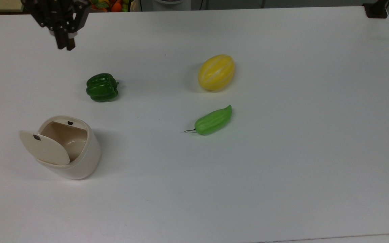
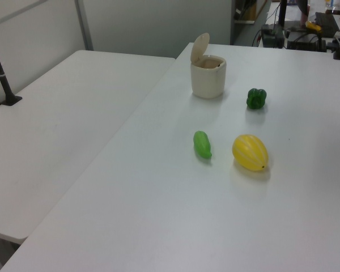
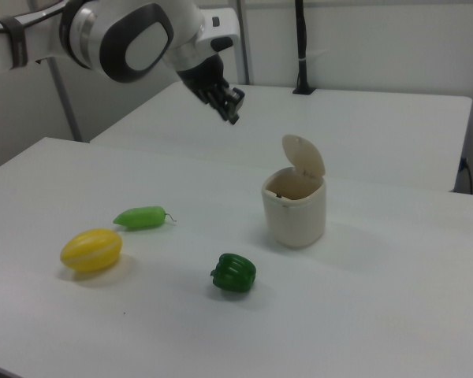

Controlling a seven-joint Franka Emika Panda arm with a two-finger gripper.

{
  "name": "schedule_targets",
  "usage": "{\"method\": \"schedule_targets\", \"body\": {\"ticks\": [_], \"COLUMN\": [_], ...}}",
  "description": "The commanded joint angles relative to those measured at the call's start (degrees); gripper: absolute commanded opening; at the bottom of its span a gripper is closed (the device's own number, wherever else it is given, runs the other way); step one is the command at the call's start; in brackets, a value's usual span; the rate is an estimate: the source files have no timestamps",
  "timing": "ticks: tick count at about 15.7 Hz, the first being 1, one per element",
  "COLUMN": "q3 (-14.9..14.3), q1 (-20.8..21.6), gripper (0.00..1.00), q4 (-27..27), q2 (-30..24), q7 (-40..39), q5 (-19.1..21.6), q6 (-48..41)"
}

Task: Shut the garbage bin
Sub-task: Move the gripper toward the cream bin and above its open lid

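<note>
The cream garbage bin stands near the top view's left edge with its hinged lid swung up and open, and its hollow inside shows. In the left view the bin is at the far end of the table with the lid upright. In the right view the bin has its lid tipped back. My gripper hangs partly open and empty above the table's far left corner in the top view, well away from the bin and beyond the green pepper. The gripper is above and to the left of the bin in the right view.
A dark green pepper lies between gripper and bin. A yellow melon and a light green cucumber lie mid-table. The white table is bare to the top view's right. A second table adjoins it.
</note>
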Motion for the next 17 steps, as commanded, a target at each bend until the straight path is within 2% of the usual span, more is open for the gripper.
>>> {"method": "schedule_targets", "body": {"ticks": [1,6,13,17], "q3": [-0.5,-0.5,-0.3,-0.1], "q1": [0.2,-0.6,-0.3,0.0], "gripper": [0.20,0.16,0.16,0.16], "q4": [1.8,4.9,5.0,5.0], "q2": [3.4,7.9,10.7,14.2], "q7": [3.7,5.9,8.8,10.2], "q5": [1.1,1.2,1.3,1.2], "q6": [9.9,17.5,26.4,35.0]}}
